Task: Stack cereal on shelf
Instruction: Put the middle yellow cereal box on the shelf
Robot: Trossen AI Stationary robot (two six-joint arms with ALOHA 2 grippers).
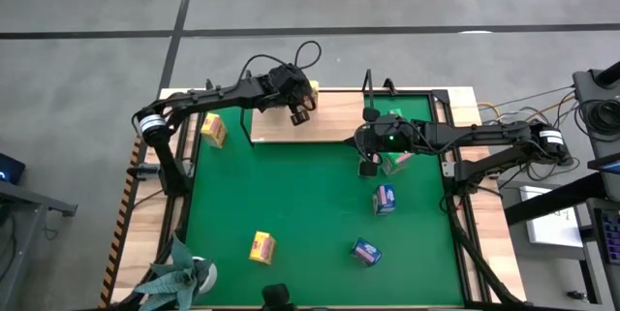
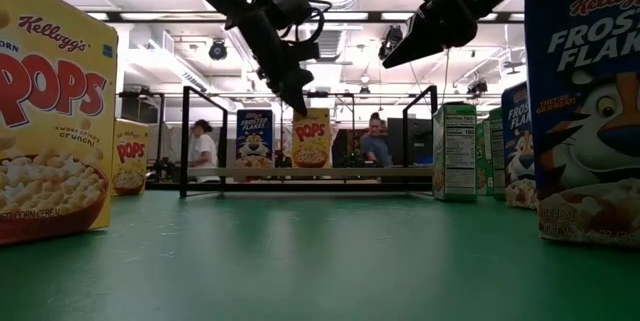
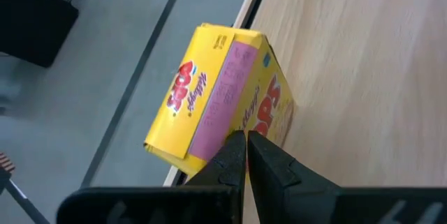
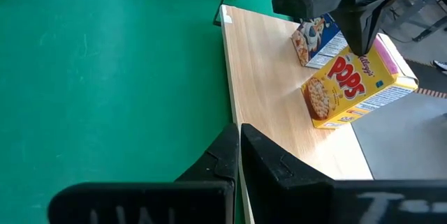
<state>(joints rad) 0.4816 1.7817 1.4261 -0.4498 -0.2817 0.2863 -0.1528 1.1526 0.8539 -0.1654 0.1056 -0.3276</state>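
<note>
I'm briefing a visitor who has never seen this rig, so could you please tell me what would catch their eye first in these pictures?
Probably the left gripper, jaws shut, poised right above a yellow Corn Pops box standing on the wooden shelf at the far edge of the green mat, with a blue Frosted Flakes box beside it. Next, the right gripper hanging over the mat near a green box.

You can read "Kellogg's … POPS" on the big yellow box (image 2: 50, 111) near the low cam, w/ "sweet crispy crunch" under it. "POPS" also on the yellow box on the shelf (image 2: 311, 139). "FROSTED FLAKES" on the blue shelf box (image 2: 255, 139); "FROS… FLAK…" on the near blue box (image 2: 585, 111).
</note>
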